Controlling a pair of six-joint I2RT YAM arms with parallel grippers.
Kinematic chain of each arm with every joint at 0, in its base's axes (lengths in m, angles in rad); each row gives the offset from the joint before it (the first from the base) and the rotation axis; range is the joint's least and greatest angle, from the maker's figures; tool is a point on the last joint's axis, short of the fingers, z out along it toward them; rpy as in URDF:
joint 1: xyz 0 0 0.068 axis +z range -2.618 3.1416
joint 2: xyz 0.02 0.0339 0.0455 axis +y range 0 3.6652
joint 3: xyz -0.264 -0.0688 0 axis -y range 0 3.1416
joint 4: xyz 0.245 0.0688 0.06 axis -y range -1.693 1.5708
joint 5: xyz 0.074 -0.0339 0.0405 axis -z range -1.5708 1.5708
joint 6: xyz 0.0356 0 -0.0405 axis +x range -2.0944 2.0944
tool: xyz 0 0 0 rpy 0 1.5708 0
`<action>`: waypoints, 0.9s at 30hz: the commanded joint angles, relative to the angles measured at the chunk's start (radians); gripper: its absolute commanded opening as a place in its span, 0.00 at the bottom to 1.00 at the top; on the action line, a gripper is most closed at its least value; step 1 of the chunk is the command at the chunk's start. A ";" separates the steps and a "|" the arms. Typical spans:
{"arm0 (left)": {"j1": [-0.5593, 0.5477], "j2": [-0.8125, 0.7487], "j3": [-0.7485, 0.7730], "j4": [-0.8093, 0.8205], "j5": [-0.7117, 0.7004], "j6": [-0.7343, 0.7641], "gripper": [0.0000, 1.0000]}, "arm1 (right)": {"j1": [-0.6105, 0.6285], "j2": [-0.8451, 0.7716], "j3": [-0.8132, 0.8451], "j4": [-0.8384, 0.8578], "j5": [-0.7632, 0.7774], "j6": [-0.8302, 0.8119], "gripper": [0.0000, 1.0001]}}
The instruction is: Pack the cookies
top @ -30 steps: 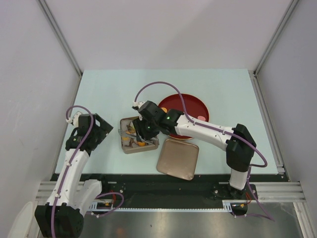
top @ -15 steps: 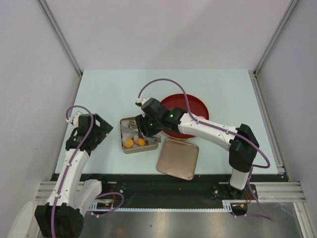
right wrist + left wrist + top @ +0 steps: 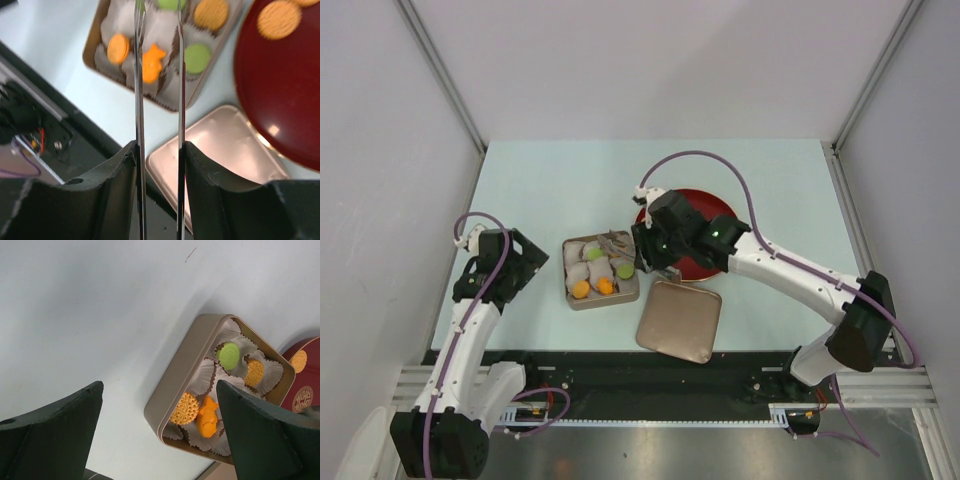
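Note:
The tan tin holds several cookies in paper cups: orange ones and green ones. My right gripper is shut on metal tongs, whose empty tips hang apart over the tin's right side. In the right wrist view the tongs run from the gripper over an orange fish cookie and a green cookie. A tan cookie lies on the red plate. My left gripper is open and empty, left of the tin.
The tin's lid lies flat in front of the plate, right of the tin. The right arm covers much of the plate. The black rail runs along the near table edge.
My right arm has drawn back to the right from over the tin toward the plate, uncovering the cookies in it. The left arm has not moved.

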 commanded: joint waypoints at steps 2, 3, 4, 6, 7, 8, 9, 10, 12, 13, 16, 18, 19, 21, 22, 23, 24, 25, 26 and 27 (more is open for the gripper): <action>0.007 -0.001 -0.013 0.030 0.013 0.015 1.00 | 0.088 0.017 0.008 -0.072 -0.035 -0.060 0.44; 0.007 -0.003 -0.013 0.031 0.016 0.015 1.00 | 0.093 0.020 0.013 -0.077 -0.049 -0.065 0.44; 0.007 -0.001 -0.015 0.033 0.019 0.014 1.00 | 0.096 0.022 0.014 -0.090 -0.054 -0.068 0.44; 0.007 -0.005 -0.015 0.034 0.025 0.015 1.00 | 0.101 0.020 0.011 -0.098 -0.075 -0.070 0.44; 0.007 -0.003 -0.015 0.036 0.027 0.014 1.00 | 0.101 0.023 0.011 -0.100 -0.086 -0.068 0.43; 0.007 -0.005 -0.015 0.038 0.028 0.015 1.00 | 0.104 0.025 0.008 -0.100 -0.107 -0.066 0.43; 0.007 -0.005 -0.016 0.036 0.031 0.015 1.00 | 0.106 0.026 0.006 -0.100 -0.121 -0.066 0.43; 0.007 -0.005 -0.018 0.038 0.031 0.014 1.00 | 0.107 0.035 0.008 -0.100 -0.135 -0.066 0.43; 0.007 -0.005 -0.023 0.041 0.031 0.014 1.00 | 0.116 0.046 0.006 -0.098 -0.158 -0.066 0.43; 0.007 -0.005 -0.027 0.044 0.036 0.015 1.00 | 0.118 0.061 0.008 -0.098 -0.165 -0.068 0.43; 0.007 -0.005 -0.032 0.047 0.042 0.015 1.00 | 0.125 0.083 0.020 -0.091 -0.189 -0.065 0.43; 0.007 -0.003 -0.032 0.047 0.042 0.017 1.00 | 0.129 0.100 0.026 -0.074 -0.205 -0.060 0.43; 0.007 -0.003 -0.032 0.045 0.042 0.017 1.00 | 0.133 0.106 0.037 -0.072 -0.208 -0.060 0.43; 0.007 -0.005 -0.033 0.045 0.042 0.017 1.00 | 0.135 0.126 0.043 -0.069 -0.221 -0.059 0.43; 0.007 -0.006 -0.032 0.047 0.042 0.018 1.00 | 0.133 0.131 0.052 -0.068 -0.222 -0.057 0.43; 0.007 -0.006 -0.032 0.045 0.044 0.020 1.00 | 0.133 0.137 0.052 -0.068 -0.230 -0.057 0.43; 0.007 -0.005 -0.032 0.045 0.042 0.020 1.00 | 0.133 0.143 0.054 -0.063 -0.232 -0.053 0.43; 0.007 -0.005 -0.032 0.045 0.044 0.020 1.00 | 0.133 0.146 0.057 -0.061 -0.236 -0.051 0.43; 0.007 -0.006 -0.032 0.045 0.044 0.020 1.00 | 0.133 0.146 0.062 -0.060 -0.239 -0.050 0.42; 0.007 -0.008 -0.033 0.045 0.044 0.020 1.00 | 0.133 0.144 0.063 -0.055 -0.242 -0.045 0.43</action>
